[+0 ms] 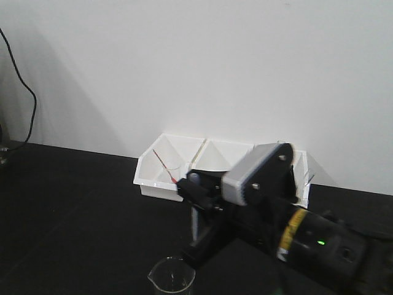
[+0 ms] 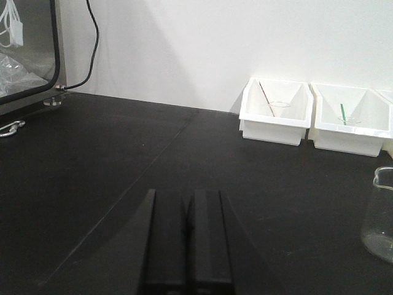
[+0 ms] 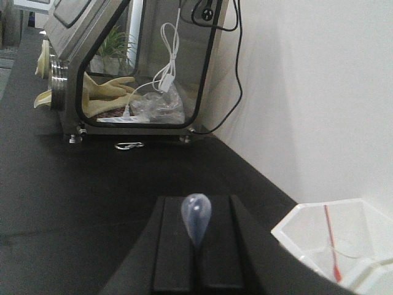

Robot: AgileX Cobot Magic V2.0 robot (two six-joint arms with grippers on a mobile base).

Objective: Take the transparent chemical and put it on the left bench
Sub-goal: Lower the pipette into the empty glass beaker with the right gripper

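The transparent chemical (image 3: 196, 218) is a whitish translucent dropper. Its rounded bulb sticks up from between the fingers of my right gripper (image 3: 196, 203), which is shut on it; its stem hangs below them. In the front view the right gripper (image 1: 195, 190) hovers over the black left bench (image 1: 73, 209), just in front of the leftmost white bin (image 1: 153, 181). The dropper shows there. My left gripper (image 2: 186, 195) is shut with nothing in it, low over the same bench (image 2: 92, 172).
Three white bins stand against the white wall; the first (image 2: 270, 126) holds a red-tipped stick (image 2: 264, 95), the second a green stick (image 2: 342, 114). A glass beaker (image 1: 172, 276) stands near the front. A glove box (image 3: 123, 61) and black cable (image 1: 27, 92) sit far left.
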